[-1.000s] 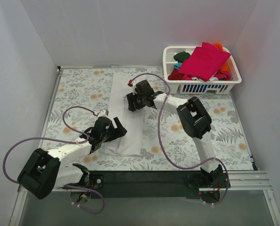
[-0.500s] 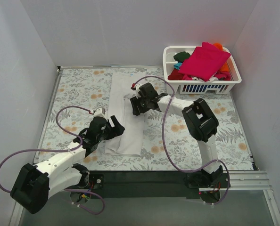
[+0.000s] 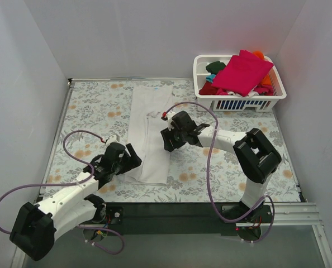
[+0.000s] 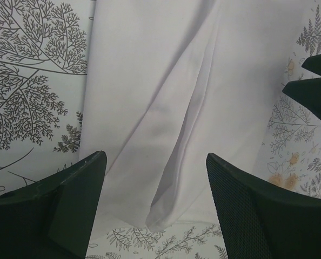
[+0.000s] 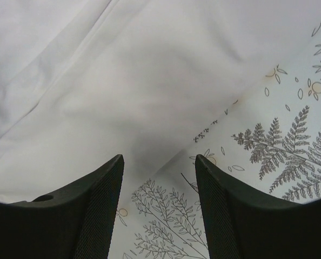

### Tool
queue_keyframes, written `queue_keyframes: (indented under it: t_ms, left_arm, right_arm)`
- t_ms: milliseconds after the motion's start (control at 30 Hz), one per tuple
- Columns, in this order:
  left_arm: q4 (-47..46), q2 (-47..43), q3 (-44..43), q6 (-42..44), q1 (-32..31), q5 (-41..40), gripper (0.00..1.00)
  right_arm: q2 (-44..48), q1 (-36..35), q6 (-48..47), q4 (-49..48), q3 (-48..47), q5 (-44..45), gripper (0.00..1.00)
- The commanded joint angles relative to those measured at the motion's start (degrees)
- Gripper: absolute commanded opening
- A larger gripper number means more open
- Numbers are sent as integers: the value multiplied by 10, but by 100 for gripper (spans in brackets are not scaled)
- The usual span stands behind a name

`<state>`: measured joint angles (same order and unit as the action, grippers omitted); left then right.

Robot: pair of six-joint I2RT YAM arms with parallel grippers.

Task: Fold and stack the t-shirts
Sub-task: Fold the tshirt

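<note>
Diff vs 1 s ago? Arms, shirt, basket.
The right gripper moved toward the near side and to the right, from the middle of the white t-shirt to its right edge. The left gripper backed off slightly toward its base. Both are open, holding nothing. The white t-shirt and the basket look unchanged.

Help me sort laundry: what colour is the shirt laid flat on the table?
The shirt is plain white, clearest in the top external view.
</note>
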<state>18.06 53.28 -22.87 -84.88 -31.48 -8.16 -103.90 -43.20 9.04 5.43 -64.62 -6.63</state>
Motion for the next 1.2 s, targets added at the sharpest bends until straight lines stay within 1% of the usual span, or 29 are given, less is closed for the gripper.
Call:
queue_keyframes:
  t_ms: [0, 133, 233, 400, 567, 700, 800, 1033, 1067, 1167]
  left_arm:
    - [37, -31, 9, -26, -2, -6, 68]
    - [54, -41, 8, -41, -2, -15, 66]
    - [66, -32, 8, -53, -3, -17, 64]
    - [99, -34, 9, -86, -11, -33, 61]
    - [146, -47, 3, -127, -32, -68, 58]
    - [176, -25, -9, -161, -55, -80, 56]
    - [191, -13, -13, -171, -70, -94, 53]
    - [194, -34, -19, -170, -72, -108, 33]
    - [191, -41, -17, -166, -72, -107, 28]
    - [183, -44, -13, -164, -72, -98, 22]
  right_arm:
    - [28, 0, 5, -20, 21, 13, 50]
    - [31, 0, 6, -23, 24, 7, 50]
    - [34, -2, 5, -23, 24, 4, 50]
    - [57, -2, -1, -23, 34, 7, 50]
    - [92, -2, -2, -27, 66, 17, 50]
    - [112, -2, -4, -32, 78, 19, 50]
    - [121, -2, -5, -38, 82, 17, 50]
    - [107, -2, -4, -44, 79, 3, 50]
    - [103, -2, -4, -44, 78, 1, 50]
    - [103, -2, -3, -43, 78, 0, 50]
